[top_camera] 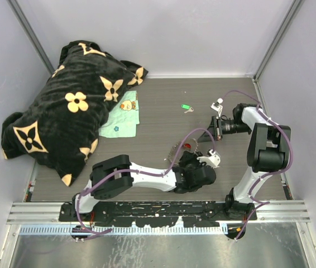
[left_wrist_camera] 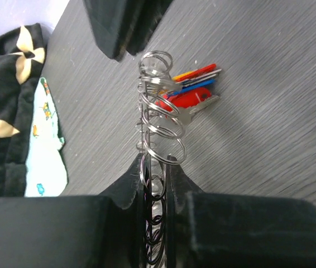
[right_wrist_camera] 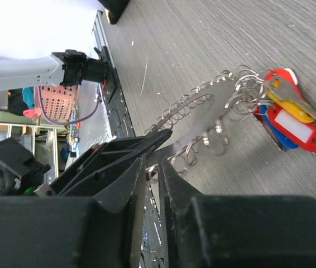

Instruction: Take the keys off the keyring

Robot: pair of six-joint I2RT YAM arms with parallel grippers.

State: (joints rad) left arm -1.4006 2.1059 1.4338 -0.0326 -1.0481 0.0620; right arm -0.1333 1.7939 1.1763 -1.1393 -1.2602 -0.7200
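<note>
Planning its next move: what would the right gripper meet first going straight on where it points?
The keyring, right at the right gripper's tips and seemingly touching them.

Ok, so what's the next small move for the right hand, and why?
Probably open the right hand and reach for the keys to pinch one. The left hand grips the keyring on edge, the keys bunch at its far side, and the right hand is close by.

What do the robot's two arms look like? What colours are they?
The left arm and right arm each have smooth white segments joined by chunky black joints. A thin purple cable loops loosely along each one. The left tool and right tool are black, each with two wedge-shaped fingers.
</note>
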